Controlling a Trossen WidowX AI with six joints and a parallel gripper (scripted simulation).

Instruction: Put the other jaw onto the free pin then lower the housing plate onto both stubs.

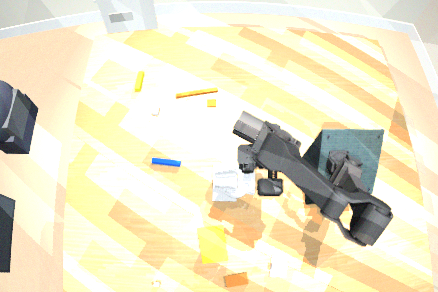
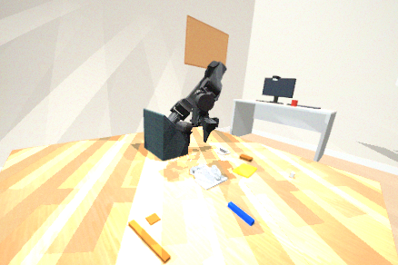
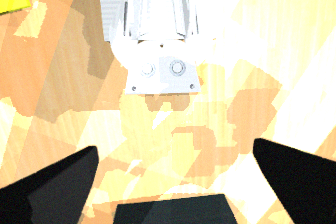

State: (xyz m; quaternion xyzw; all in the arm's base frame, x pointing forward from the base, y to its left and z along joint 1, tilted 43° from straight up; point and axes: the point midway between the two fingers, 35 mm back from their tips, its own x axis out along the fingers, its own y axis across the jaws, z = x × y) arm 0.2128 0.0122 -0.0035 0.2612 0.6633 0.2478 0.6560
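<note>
The white gear and jaw assembly [image 1: 225, 186] [image 2: 209, 177] sits on the table. In the wrist view, a pale plate [image 3: 162, 81] lies over its near end and looks flat, with a left pin [image 3: 147, 69] and a right pin [image 3: 177, 67] showing in its two round holes. Rounded white parts bulge out on both sides of it, and the jaws run side by side out of the top of the view. Gear teeth are not visible. My gripper [image 1: 258, 174] [image 3: 177, 149] is open and empty, raised above the table and back from the assembly, touching none of it.
A yellow plate [image 1: 212, 245] [image 2: 244, 171] and a brown block [image 1: 236, 279] [image 2: 245, 158] lie beyond the assembly. A blue bar [image 1: 166, 162] [image 2: 241, 213] and an orange bar [image 1: 197, 93] [image 2: 148, 240] lie farther off. A dark slanted block [image 1: 358, 145] [image 2: 156, 136] stands by the arm's base.
</note>
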